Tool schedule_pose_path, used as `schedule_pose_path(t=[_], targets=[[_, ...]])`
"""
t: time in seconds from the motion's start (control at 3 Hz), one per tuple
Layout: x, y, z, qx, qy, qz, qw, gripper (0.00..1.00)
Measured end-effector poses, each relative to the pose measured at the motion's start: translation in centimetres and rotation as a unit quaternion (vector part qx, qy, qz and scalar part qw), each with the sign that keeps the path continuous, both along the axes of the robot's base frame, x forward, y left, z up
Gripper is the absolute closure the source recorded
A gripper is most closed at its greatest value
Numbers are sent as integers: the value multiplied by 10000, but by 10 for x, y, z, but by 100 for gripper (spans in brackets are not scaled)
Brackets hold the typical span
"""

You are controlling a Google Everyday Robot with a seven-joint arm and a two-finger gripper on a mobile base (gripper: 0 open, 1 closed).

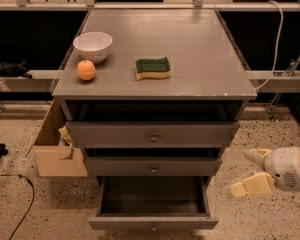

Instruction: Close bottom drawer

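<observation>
- Bottom drawer (pixel 152 222): at foot of cabinet (pixel 190 44), pulled well out.
- Gripper (pixel 247 171): low, right of cabinet, apart from it; fingers spread, holding nothing.
- Risk: a sideways approach could clip the drawer's right corner, skewing or jamming it.

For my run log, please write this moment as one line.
bottom drawer: open, pulled out | hand: open, empty, right of the drawer, not touching | task: not yet done
</observation>
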State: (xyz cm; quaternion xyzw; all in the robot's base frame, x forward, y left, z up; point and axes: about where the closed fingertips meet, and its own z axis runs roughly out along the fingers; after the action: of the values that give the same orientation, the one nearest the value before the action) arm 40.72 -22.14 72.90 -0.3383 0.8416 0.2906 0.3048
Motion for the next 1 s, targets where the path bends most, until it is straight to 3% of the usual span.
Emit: schedule_pose_path(t=[0.67, 1.0], targets=[[-5, 9, -39, 179, 68, -392, 9990, 0], [-6, 9, -43, 180, 74, -447, 9988, 0]])
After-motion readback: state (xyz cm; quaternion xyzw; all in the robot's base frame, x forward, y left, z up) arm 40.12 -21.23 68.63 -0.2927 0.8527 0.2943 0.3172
